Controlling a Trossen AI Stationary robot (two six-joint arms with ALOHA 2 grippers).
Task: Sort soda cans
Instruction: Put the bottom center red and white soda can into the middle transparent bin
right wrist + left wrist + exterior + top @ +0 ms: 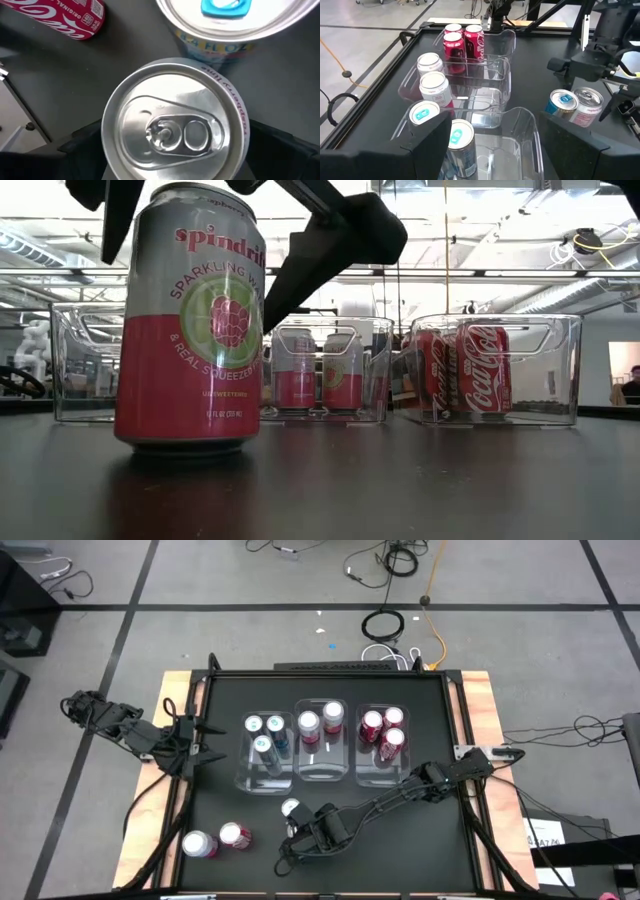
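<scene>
three clear bins (321, 778) are set in a row across the middle of the black table (420, 840), evidently so that one kind of can is kept to each: teal-blue cans (264, 747) are stood in the bin on the left arm's side, pink raspberry cans (309, 726) in the middle one, and dark red cola cans (383, 732) in the bin on the right arm's side. the sort is judged to be well along but unfinished, since cans are left loose at the near edge. the right gripper (297, 832) is lowered over a pink raspberry can (190, 320), with its fingers spread wide on either side of the can and not yet closed on it; nothing is gripped. in the right wrist view the silver top of that can (175, 125) is centred between the two dark fingers, which suggests the approach has been lined up for a grasp from above. a teal-blue can (227, 22) is stood just beside it, so care is called for in closing. two more cans (215, 840), standing near the left front corner, are left to be sorted. the left gripper (205, 741) is held beside the teal bin, its fingers parted and empty, seemingly waiting.
</scene>
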